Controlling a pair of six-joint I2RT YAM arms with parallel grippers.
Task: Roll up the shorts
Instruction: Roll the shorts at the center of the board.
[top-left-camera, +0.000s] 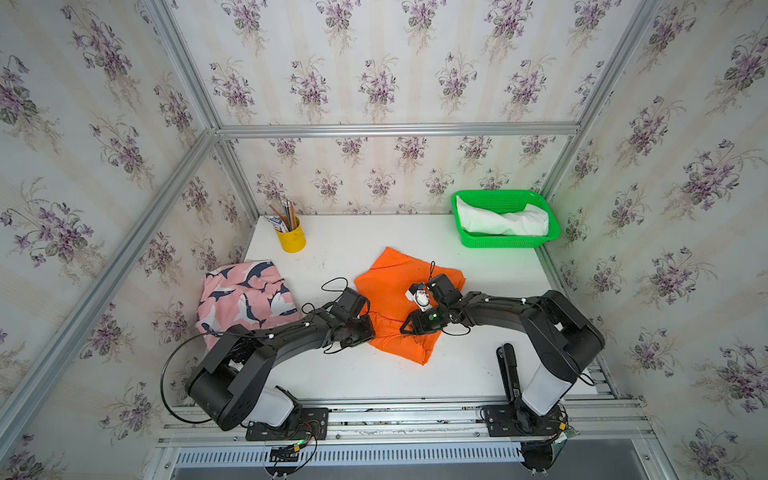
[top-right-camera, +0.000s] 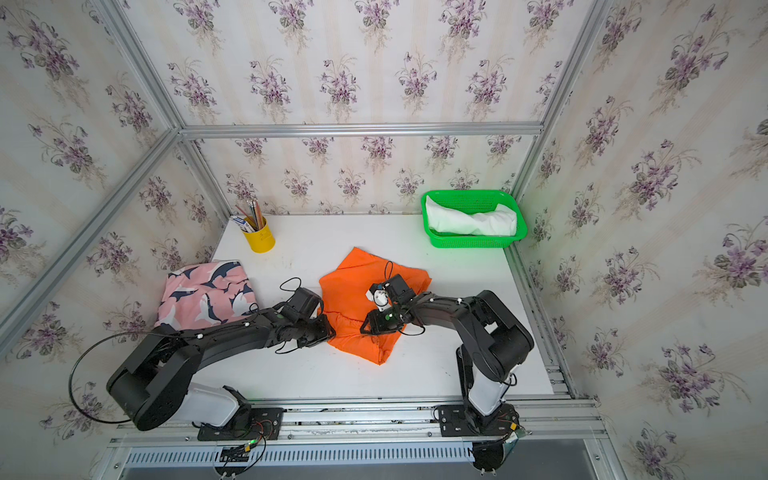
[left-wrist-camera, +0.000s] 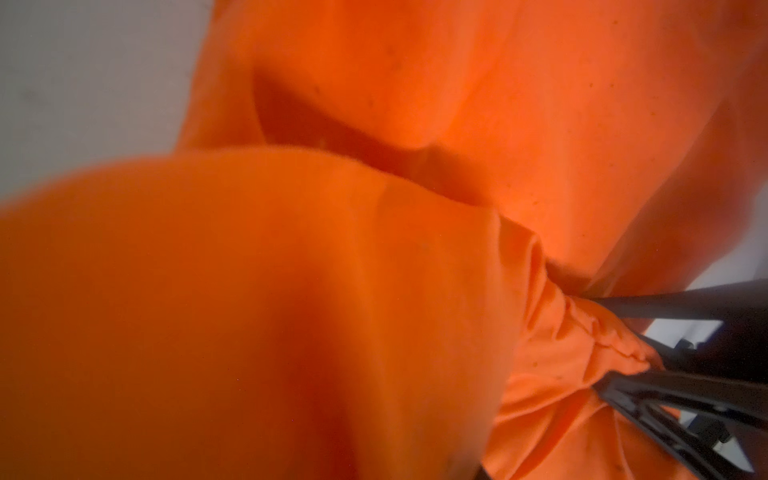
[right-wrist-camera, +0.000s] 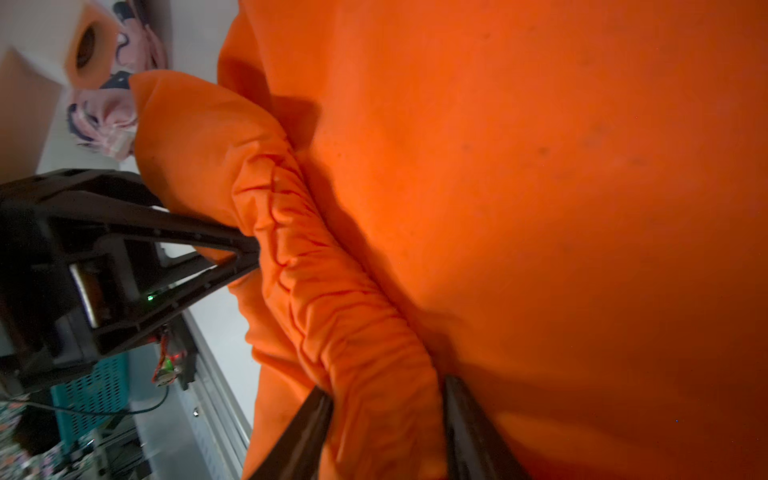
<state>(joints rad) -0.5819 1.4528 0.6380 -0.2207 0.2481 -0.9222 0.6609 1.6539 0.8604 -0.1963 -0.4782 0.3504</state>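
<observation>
At the near edge of the orange shorts (top-left-camera: 390, 286), the left hand (right-wrist-camera: 249, 255) is clenched on a fold of cloth beside the gathered waistband (right-wrist-camera: 332, 299). The right hand (right-wrist-camera: 386, 395) is released, its fingers (right-wrist-camera: 461, 415) apart on either side of that waistband. The orange shorts lie rumpled mid-bench (top-left-camera: 457, 365), and the pink shark-print shorts (top-left-camera: 245, 295) are heaped at the left edge. At the far left stands a yellow cup (top-left-camera: 292, 241) of pencils. In the far right corner, a green basket (top-left-camera: 498, 242) holds the white shorts (top-left-camera: 503, 222).
</observation>
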